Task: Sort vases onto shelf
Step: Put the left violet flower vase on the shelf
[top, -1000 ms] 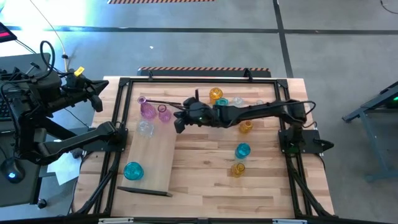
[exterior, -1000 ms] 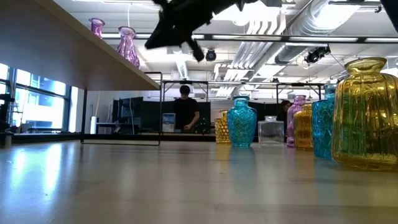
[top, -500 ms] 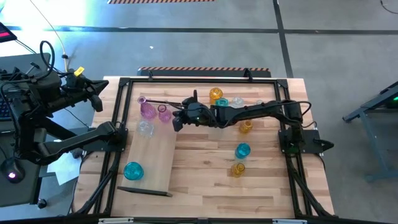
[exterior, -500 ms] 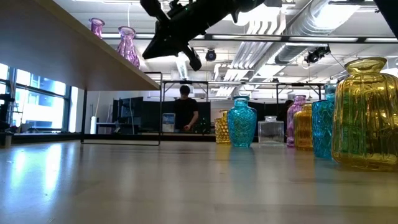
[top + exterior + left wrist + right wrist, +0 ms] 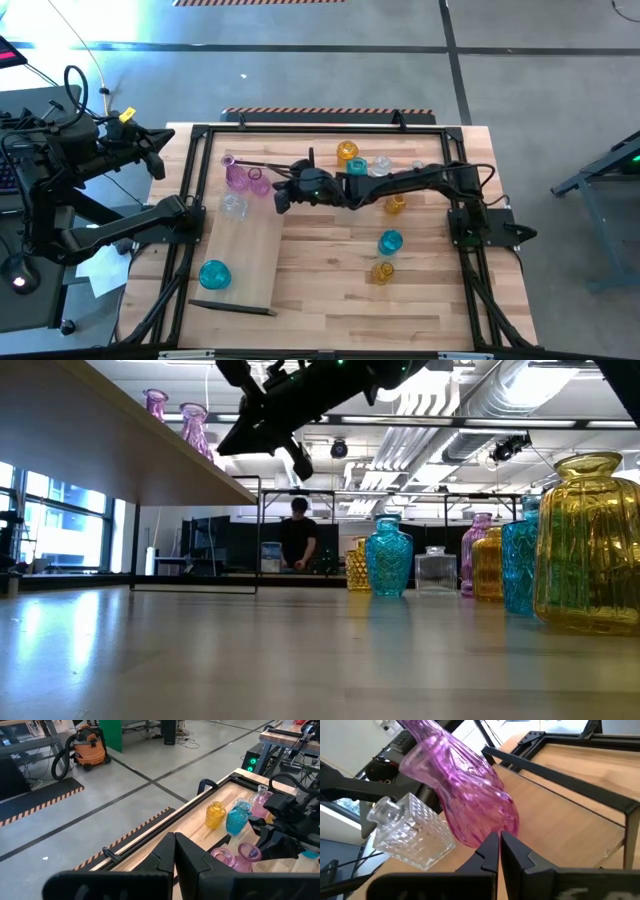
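Pink vase (image 5: pixel 260 181) upright on the shelf (image 5: pixel 245 262), far end, beside another pink vase (image 5: pixel 238 177) and a clear bottle (image 5: pixel 233 206), seemingly grouped by colour. Right gripper (image 5: pixel 281 199) just right of it, fingers pressed together, holding nothing. Left gripper (image 5: pixel 175 851) parked off the table's left, likewise closed and empty.

We count eleven vases. Three are pink: a left pink vase (image 5: pixel 237 177) and a right pink vase (image 5: pixel 259 182) on the shelf (image 5: pixel 250 255), and a third pink vase (image 5: pixel 477 550) on the surface (image 5: pixel 330 275). Three are teal: a shelf teal vase (image 5: pixel 214 274), a far teal vase (image 5: pixel 388 557) and a near teal vase (image 5: pixel 520 565). Three are amber: a far amber vase (image 5: pixel 357 565), a middle amber vase (image 5: pixel 488 568) and a near amber vase (image 5: pixel 587 545). Two are clear: a shelf clear vase (image 5: pixel 232 206) and a surface clear vase (image 5: pixel 436 571). We count one shelf, two arms and one person (image 5: pixel 297 538).
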Motion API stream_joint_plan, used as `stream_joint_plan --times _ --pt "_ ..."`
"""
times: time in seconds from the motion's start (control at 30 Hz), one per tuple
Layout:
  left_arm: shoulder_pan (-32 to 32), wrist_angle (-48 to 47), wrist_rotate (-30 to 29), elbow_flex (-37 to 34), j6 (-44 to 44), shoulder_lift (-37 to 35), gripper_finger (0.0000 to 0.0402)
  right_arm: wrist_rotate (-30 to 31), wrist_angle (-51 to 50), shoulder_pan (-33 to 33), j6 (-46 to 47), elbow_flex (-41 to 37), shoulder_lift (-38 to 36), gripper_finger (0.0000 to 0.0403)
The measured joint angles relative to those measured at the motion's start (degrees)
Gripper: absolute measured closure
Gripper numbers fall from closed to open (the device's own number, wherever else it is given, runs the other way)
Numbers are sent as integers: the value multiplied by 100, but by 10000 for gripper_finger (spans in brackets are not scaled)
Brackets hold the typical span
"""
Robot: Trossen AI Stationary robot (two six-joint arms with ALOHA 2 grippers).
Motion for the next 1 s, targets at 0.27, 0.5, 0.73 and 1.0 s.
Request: stream_joint_plan --times 0.27,0.5,0.73,1.0 --pt "-2 0 0 0 12 0 401 -83 197 -9 57 0 0 403" --pt "0 1 -2 0 0 0 401 -98 197 41 147 0 0 403" --pt "-2 0 -2 0 -2 0 401 -244 197 41 208 0 0 403" --pt "-2 1 0 0 -64 0 401 -263 197 24 322 0 0 403"
